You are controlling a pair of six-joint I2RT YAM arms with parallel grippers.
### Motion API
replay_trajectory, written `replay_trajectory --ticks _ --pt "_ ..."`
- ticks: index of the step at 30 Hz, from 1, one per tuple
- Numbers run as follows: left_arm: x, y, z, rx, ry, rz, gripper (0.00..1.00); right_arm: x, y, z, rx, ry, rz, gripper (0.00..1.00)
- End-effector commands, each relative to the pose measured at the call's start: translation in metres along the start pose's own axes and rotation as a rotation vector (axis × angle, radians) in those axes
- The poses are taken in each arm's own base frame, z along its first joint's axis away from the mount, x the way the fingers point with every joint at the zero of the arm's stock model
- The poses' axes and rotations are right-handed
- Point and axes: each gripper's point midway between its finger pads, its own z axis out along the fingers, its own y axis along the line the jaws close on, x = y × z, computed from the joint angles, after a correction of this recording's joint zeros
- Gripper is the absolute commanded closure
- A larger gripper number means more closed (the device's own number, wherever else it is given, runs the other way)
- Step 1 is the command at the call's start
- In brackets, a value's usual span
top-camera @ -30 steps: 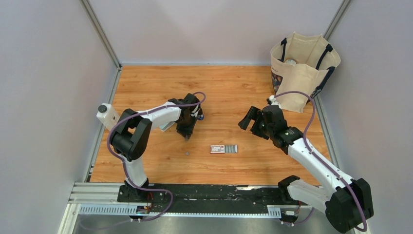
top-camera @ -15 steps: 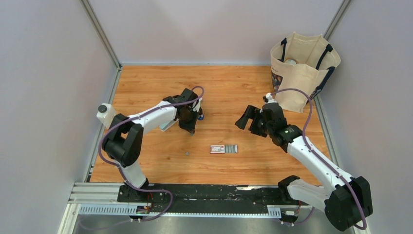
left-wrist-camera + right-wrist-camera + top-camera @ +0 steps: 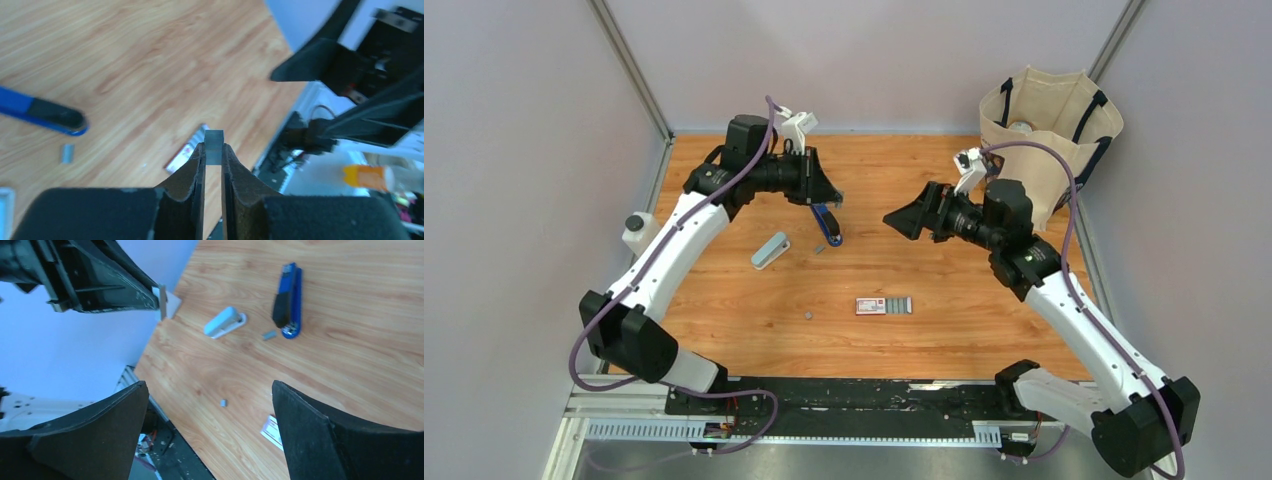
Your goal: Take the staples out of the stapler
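Observation:
The dark-blue stapler [image 3: 827, 225] lies on the wooden table [image 3: 924, 170] just below my raised left gripper [image 3: 835, 198]. It also shows in the wrist views, stapler [image 3: 45, 112] and stapler [image 3: 287, 302]. My left gripper [image 3: 214, 146] is shut on a short grey strip of staples [image 3: 214, 140], held above the table. More staples lie loose: one bit [image 3: 819, 248] beside the stapler, another bit [image 3: 809, 315] nearer the front. My right gripper [image 3: 902, 218] hovers wide open facing the left one, nothing between its fingers [image 3: 300, 425].
A pale grey-blue stapler [image 3: 770, 250] lies left of the dark-blue one. A small red-and-white box [image 3: 884, 305] sits mid-table toward the front. A canvas tote bag [image 3: 1049, 140] stands at the back right. A white bottle with a black cap [image 3: 636, 232] stands at the left edge.
My left arm has risen off the table and swung toward the back, its gripper shut on the staple strip. The right gripper has lifted and turned toward the left one.

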Motion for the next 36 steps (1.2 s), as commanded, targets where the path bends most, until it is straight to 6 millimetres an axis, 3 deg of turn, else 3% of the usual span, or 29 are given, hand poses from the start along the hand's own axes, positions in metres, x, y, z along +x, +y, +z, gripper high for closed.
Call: replay_trajectory --ticks 1,3,8,18,25,36 --pt "-0.006 -0.068 -0.021 0.32 -0.006 -0.079 0.8 -0.024 0.069 -0.017 -0.304 -0.058 -0.035 0.03" --pt "-0.01 -0.082 -0.028 0.393 -0.019 -0.125 0.8 -0.033 0.087 -0.023 -0.382 -0.083 -0.029 0.04" --pt "-0.021 -0.108 -0.042 0.533 -0.043 -0.214 0.75 -0.04 0.108 -0.029 -0.455 -0.1 -0.014 0.04" --pt "-0.026 -0.128 -0.063 0.612 -0.108 -0.238 0.74 -0.027 0.147 -0.015 -0.569 -0.07 0.012 0.1" --pt "-0.019 -0.135 -0.073 0.642 -0.112 -0.234 0.73 -0.03 0.153 -0.009 -0.574 -0.091 0.028 0.14" --pt "-0.012 -0.135 -0.076 0.647 -0.114 -0.242 0.73 -0.031 0.167 0.005 -0.621 -0.104 0.077 0.3"
